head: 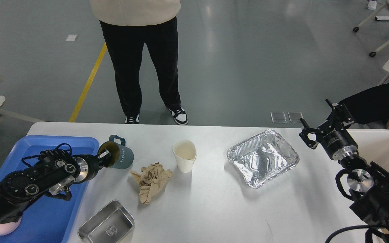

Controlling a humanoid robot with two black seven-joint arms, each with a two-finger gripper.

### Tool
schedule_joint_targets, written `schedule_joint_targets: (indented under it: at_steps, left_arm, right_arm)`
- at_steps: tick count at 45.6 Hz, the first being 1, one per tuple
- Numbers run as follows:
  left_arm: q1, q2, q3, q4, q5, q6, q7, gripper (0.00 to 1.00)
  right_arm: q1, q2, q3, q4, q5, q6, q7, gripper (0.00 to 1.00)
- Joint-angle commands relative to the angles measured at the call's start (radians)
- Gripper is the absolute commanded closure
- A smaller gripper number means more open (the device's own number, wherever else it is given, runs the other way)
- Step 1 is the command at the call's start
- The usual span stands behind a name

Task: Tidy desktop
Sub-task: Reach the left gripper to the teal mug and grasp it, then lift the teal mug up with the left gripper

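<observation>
We are reaching in from the left with our left gripper (105, 156), its fingers pinching the rim of the teal mug (119, 157); one finger is sitting inside the mouth, and the mug is tilting hard toward the blue tray (79, 143), handle uppermost and the word HOME showing on its side. The mug is hanging right at the tray's far corner, over the edge where tray and desktop (214, 202) are meeting. The desktop is filling the lower middle of the head view, a wide white top with rounded corners, and the tray is lying on its left end. On it, a crumpled brown paper (151, 181) is lying just right of the mug, a white paper cup (184, 156) is standing upright beside the paper, and a creased foil tray (262, 158) is resting farther right, well apart from the cup. A small steel tin (107, 225) is sitting near the front edge, close to the blue tray. Our right gripper (322, 127) is hovering above the right end of the desktop with its fingers spread and nothing between them, next to a cream-white bin (388, 145). A person in black trousers (144, 64) is standing beyond the far edge.
</observation>
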Motion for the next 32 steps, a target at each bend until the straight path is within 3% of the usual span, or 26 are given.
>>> schedule_joint_targets:
  at_steps: [1, 13, 19, 26, 32]
  left_arm:
    - [-0.001, -0.003, 0.0, 0.0, 0.004, -0.006, 0.01, 1.0]
    - [-0.026, -0.003, -0.003, -0.021, 0.003, -0.043, 0.035, 1.0]
    - [-0.055, 0.043, -0.015, -0.096, -0.004, -0.111, 0.07, 1.0]
    - [-0.11, 0.251, -0.061, -0.274, -0.037, -0.328, 0.122, 1.0]
    - [-0.132, 0.486, -0.17, -0.432, -0.103, -0.63, 0.167, 1.0]
  right_arm:
    - [0.0, 0.0, 0.0, 0.0, 0.001, 0.0, 0.0, 0.0]
    - [0.001, -0.003, 0.0, 0.007, -0.001, 0.0, 0.0, 0.0]
    - [0.001, 0.0, 0.0, 0.008, 0.001, 0.0, 0.0, 0.0]
    - [0.006, 0.0, 0.0, 0.014, -0.001, -0.001, 0.0, 0.0]
    - [0.009, 0.002, 0.0, 0.014, -0.001, -0.001, 0.0, 0.0]
